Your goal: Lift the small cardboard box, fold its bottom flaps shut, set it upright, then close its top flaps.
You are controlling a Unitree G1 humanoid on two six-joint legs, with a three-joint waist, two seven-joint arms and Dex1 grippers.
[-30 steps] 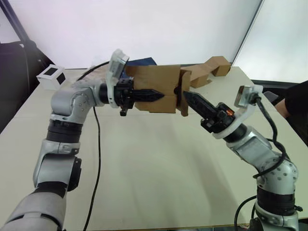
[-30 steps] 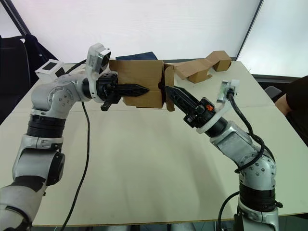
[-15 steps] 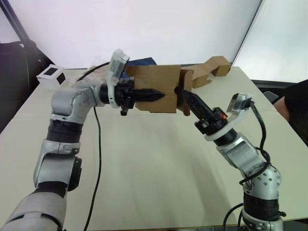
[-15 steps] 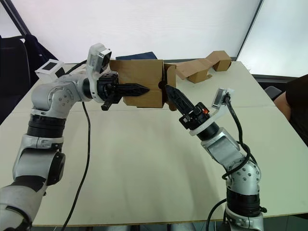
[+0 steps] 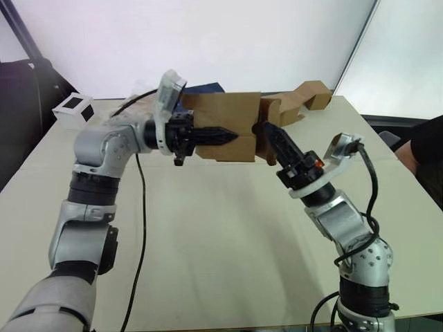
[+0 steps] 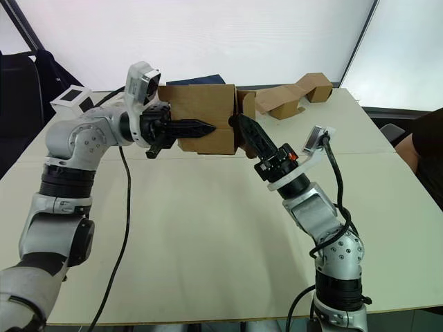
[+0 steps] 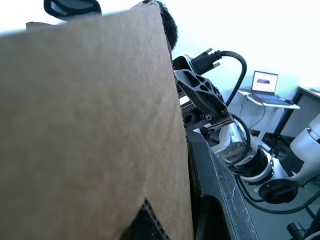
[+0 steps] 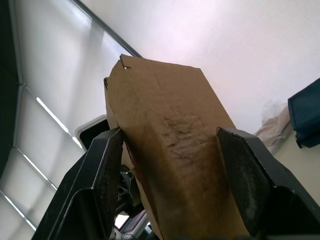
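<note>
The small cardboard box [image 5: 221, 111] hangs on its side above the table, brown and plain. My left gripper [image 5: 232, 135] is shut on its front wall, fingers lying along the face. At the box's right end my right gripper [image 5: 261, 129] meets a short end flap [image 5: 266, 111]. In the right wrist view that flap [image 8: 165, 100] stands between the spread fingers [image 8: 107, 170], so the gripper [image 8: 170, 132] is open. The left wrist view shows the box wall [image 7: 90, 125] up close, with the right arm [image 7: 205, 95] beyond its edge.
A longer folded cardboard piece [image 5: 299, 100] lies at the table's back right. A small white cube [image 5: 73, 109] sits at the back left, a dark blue item [image 5: 206, 88] behind the box. A person [image 5: 426, 149] is at the right edge. The beige table [image 5: 208, 228] spreads below.
My right arm has swung in toward the box, its gripper now against the right end flap. The box and my left arm have held still.
</note>
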